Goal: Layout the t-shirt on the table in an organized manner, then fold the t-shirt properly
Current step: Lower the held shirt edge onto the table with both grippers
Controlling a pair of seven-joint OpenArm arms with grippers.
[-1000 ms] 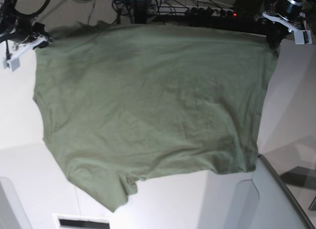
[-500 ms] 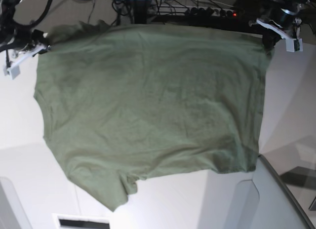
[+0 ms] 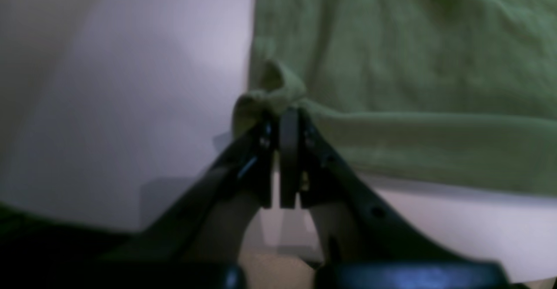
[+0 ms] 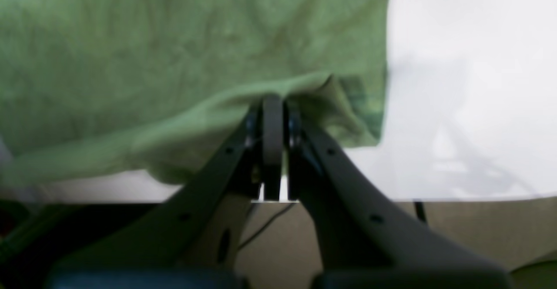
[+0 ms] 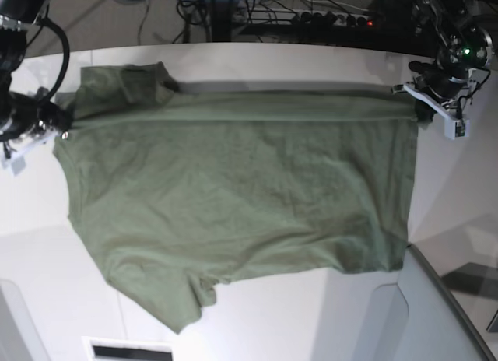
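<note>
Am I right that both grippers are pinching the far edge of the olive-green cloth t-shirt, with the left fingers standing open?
Not quite: the left gripper is shut on the olive-green cloth t-shirt, as the left wrist view shows. The right gripper also pinches that far edge.

1. The base view is evenly and brightly lit; the white table [image 5: 257, 314] looks slightly washed out toward 9 o'clock.
2. A soft dark shadow band lies along the t-shirt [image 5: 233, 198] toward 12 o'clock.
3. Both wrist views are dim and blurred; cloth texture is soft and the dark gripper fingers [image 3: 243, 167] out of focus.
4. A faint shadow falls on the table at 9 o'clock in the left wrist view.
</note>
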